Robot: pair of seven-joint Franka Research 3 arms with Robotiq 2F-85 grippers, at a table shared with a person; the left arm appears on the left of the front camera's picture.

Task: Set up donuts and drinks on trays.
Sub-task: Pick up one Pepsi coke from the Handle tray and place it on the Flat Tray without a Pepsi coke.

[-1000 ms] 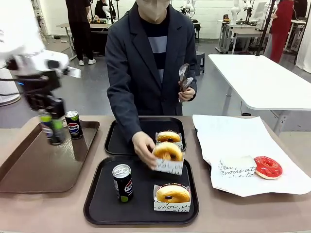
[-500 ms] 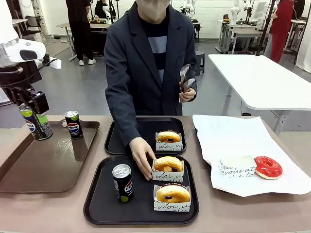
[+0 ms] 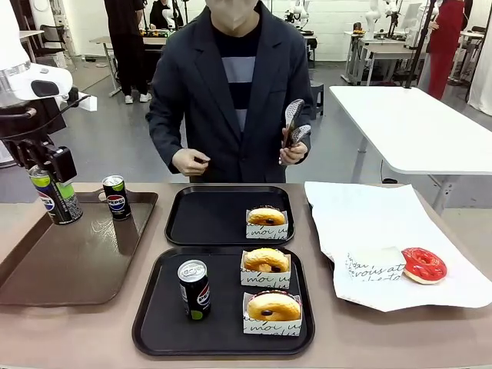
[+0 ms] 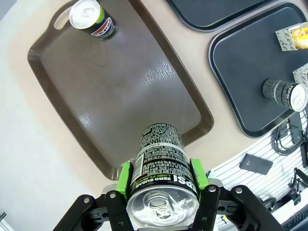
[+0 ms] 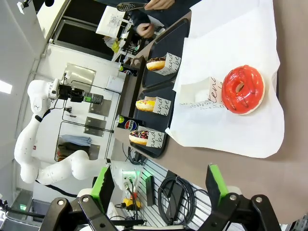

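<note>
My left gripper is shut on a black drink can and holds it in the air over the far left corner of a brown tray. In the left wrist view the green pads clamp that can from both sides. A second can stands on the brown tray. The near black tray carries one can and two donuts in paper holders. One more donut sits on the far black tray. My right gripper is open above the table, nothing between its fingers.
A red-glazed donut lies on white paper at the right, and the right wrist view looks down on it. The person stands at the far side with tongs in one hand and the other hand drawn back at waist height.
My left arm has lifted the can up and to the left off the brown tray. The person set a donut on the near tray and pulled the hand back.
</note>
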